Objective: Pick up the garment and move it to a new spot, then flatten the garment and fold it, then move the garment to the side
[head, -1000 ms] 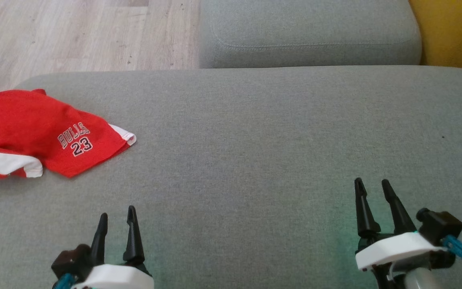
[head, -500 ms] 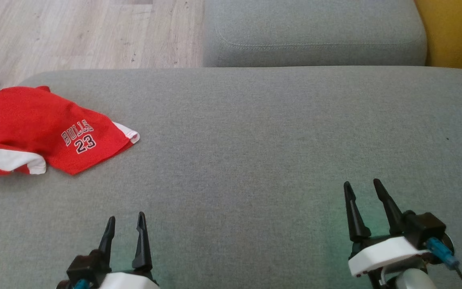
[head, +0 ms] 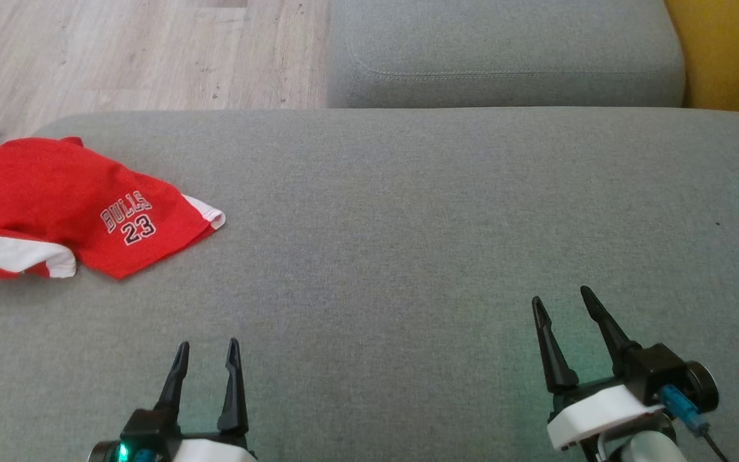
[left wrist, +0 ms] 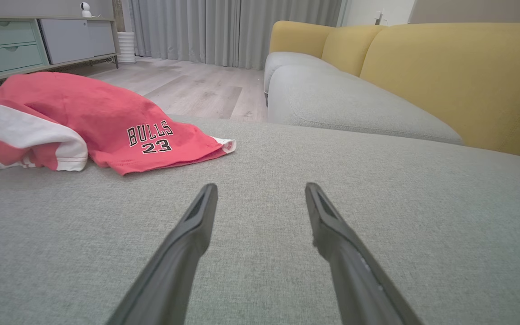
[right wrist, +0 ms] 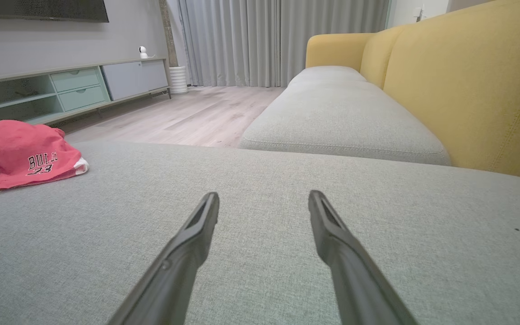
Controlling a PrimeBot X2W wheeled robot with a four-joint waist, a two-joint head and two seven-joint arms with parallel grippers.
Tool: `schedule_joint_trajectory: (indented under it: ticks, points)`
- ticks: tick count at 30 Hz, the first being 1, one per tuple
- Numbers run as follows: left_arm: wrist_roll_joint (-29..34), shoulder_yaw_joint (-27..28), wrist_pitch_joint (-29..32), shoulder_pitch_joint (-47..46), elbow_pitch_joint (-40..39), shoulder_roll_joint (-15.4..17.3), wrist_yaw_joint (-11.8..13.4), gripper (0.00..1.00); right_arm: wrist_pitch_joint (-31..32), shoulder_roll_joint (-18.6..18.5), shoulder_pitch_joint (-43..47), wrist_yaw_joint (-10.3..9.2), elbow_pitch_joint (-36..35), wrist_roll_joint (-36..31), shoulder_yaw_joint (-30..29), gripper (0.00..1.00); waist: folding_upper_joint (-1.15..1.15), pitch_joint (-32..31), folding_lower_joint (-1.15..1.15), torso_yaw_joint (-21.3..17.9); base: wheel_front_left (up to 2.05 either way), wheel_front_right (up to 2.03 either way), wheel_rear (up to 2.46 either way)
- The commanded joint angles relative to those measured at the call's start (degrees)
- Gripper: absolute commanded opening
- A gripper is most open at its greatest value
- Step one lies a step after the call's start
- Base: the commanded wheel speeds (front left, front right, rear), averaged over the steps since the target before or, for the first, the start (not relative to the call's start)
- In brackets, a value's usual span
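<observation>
grey woven cloth, soft and a bit fuzzy, covers the wide sofa seat [head: 408, 212] you look at. the red garment [head: 55, 199] lies bunched up at the seat's left edge, with white stripes and "bulls 23" on it. your left gripper [head: 208, 344] and right gripper [head: 560, 295] hang over the seat, thin dark fingers spread apart, well away from the garment.
</observation>
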Motion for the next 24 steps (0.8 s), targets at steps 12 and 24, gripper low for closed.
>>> schedule_joint_trajectory:
  ticks: [12,24]
  points:
    - [-0.22,1.24,-0.63,-1.52,-0.62,0.31,0.41,1.0,-0.7,-0.49,-2.6,0.44,-1.53,-0.21,1.37,1.0,0.0,0.1,0.0,0.33,0.0,0.0,0.0]
    - [0.79,0.92,-0.63,-2.27,-1.17,0.9,1.39,1.0,-0.7,-0.49,-1.7,0.44,-3.14,0.56,0.27,1.0,0.0,-0.04,0.0,10.07,0.0,0.0,0.0]
